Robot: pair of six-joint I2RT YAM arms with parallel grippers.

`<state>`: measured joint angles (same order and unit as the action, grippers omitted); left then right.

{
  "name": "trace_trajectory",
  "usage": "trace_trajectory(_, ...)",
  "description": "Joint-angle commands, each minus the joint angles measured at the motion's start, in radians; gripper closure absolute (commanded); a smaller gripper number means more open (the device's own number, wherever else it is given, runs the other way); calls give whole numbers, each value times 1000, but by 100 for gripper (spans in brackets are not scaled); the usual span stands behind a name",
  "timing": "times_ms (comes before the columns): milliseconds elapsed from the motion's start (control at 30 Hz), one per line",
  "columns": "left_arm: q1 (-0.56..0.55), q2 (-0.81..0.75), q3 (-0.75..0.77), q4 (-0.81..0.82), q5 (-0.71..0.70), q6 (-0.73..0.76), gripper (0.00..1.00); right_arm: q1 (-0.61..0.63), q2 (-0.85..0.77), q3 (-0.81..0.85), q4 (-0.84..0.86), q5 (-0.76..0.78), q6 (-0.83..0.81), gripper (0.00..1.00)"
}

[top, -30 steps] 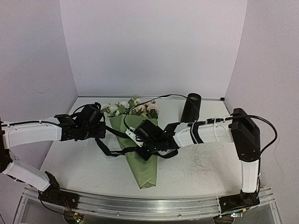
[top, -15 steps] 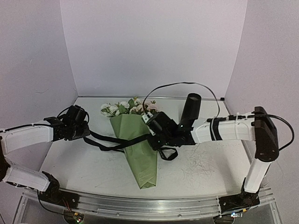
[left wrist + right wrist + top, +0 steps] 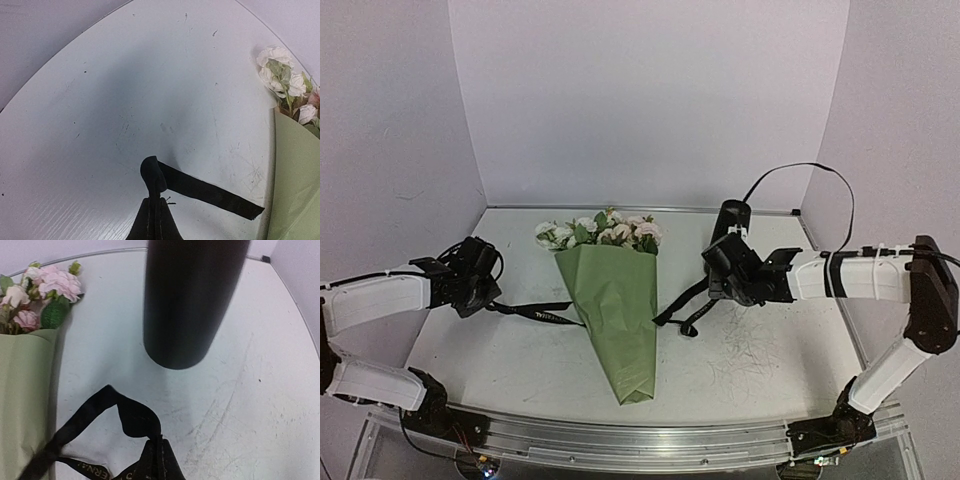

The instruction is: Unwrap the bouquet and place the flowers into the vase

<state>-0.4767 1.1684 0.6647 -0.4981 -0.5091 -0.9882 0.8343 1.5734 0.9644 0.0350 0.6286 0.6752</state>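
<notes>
The bouquet (image 3: 615, 320) lies flat on the table (image 3: 760, 350) between the two arms. Its long axis runs near to far, with the pointed tip toward the arm bases and the flowers (image 3: 600, 232) toward the back wall. The black ribbon (image 3: 535, 312) runs crosswise to that axis. One stretch leads left from the cone's edge to the left gripper (image 3: 483, 297), and another leads right in a slack loop to the right gripper (image 3: 712, 282). No ribbon shows across the top of the green paper, and I cannot tell whether it passes underneath. Each gripper is pressed together on the ribbon: in the left wrist view the fingers (image 3: 145, 227) pinch a folded end, and in the right wrist view the jaws nip the loop in the same way. From the left fingers the cone lies to the right and well apart, while from the right fingers it lies to the left and somewhat nearer. The vase (image 3: 730, 222) stands upright just behind the right gripper, so the right arm is the nearer one for any later placing. Judging from this layout, pulling the ribbon sideways and clear of the cone looks like the step in hand. After that, the wrap's edges, which run along the cone's long axis, would need to be approached from either side.
</notes>
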Motion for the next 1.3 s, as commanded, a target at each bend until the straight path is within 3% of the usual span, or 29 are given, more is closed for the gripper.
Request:
trace_trajectory(0, 9, 17, 12, -10, -39, -28, 100, -54, -63, -61, -163, 88, 261, 100)
trace_trajectory(167, 33, 17, 26, -10, -47, -4, 100, -98, -129, -136, -243, 109, 420, 95)
trace_trajectory(200, 39, 18, 29, -9, -46, 0, 100, -104, -145, -153, -247, 115, 443, 81)
trace_trajectory(267, 46, 22, 32, -9, -45, 4, 100, -116, -183, -182, -256, 128, 488, 44)
trace_trajectory(333, 49, 27, 35, -9, -44, 9, 98, -128, -210, -204, -259, 131, 495, 34)
trace_trajectory(367, 49, 30, 39, -8, -42, 16, 88, -128, -225, -204, -257, 132, 483, 34)
trace_trajectory(467, 50, 38, 63, -9, -28, 65, 11, -129, -231, -167, -181, 78, 289, 32)
trace_trajectory(500, 50, 37, 75, -8, -19, 86, 2, -129, -222, -142, -152, 45, 214, 29)
trace_trajectory(600, 49, 32, 108, 28, 38, 185, 0, -128, -173, -67, -97, -81, 40, 19)
trace_trajectory(733, 49, 29, 113, 175, 283, 352, 0, -128, -110, -17, 27, -336, -118, 11)
trace_trajectory(900, 49, 84, 75, 363, 557, 388, 6, -125, -53, -47, 243, -633, -142, 8)
trace_trajectory(1067, 47, 164, 44, 607, 841, 371, 8, -85, 46, -23, 350, -715, -99, 21)
trace_trajectory(1267, 46, 313, 113, 628, 873, 348, 27, 3, 174, 26, 379, -702, -38, 29)
